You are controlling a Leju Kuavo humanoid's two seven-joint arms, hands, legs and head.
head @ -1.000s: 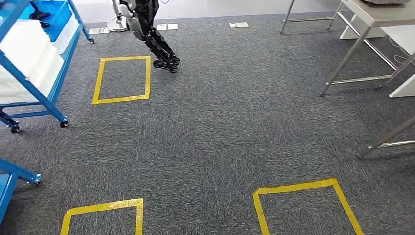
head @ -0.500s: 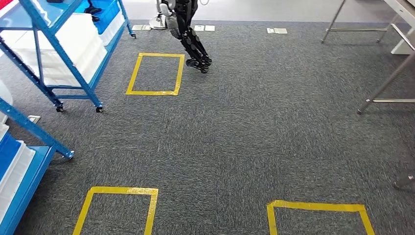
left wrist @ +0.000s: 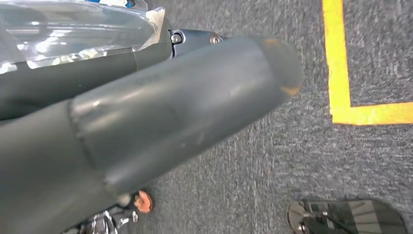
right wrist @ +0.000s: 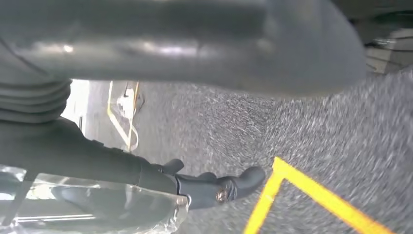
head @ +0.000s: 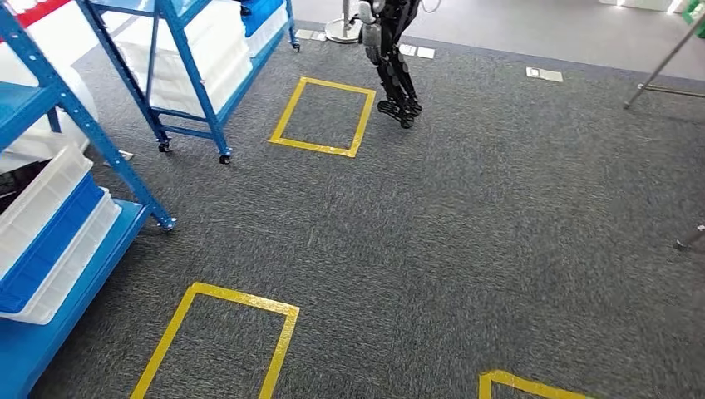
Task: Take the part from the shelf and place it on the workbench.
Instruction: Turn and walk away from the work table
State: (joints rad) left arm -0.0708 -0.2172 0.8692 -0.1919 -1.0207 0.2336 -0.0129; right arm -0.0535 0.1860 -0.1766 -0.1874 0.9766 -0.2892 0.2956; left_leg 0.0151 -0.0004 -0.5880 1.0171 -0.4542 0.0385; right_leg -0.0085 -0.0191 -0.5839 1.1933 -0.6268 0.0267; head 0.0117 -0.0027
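Part: cannot be picked out; presumably in a bin on the shelf (head: 100,158) at left.
Bins: white and blue trays (head: 50,241) stacked on the blue racks.
Left hand (left wrist: 146,122): hangs over the carpet (head: 465,233); fingers' state cannot be told.
Right hand (right wrist: 204,185): dark fingers (right wrist: 243,180) lightly curled, apart, holding nothing.
Floor marks: yellow tape squares (head: 320,116).
Risk: a misjudged walk could clip the rack's wheeled leg (head: 166,220), or stop short of reach.
Writing: none readable.

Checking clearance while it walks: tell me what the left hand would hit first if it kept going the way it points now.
Probably the grey carpet: the left hand hangs pointing at the floor, near a yellow tape line. Nothing else shows in between, though depth is unclear.
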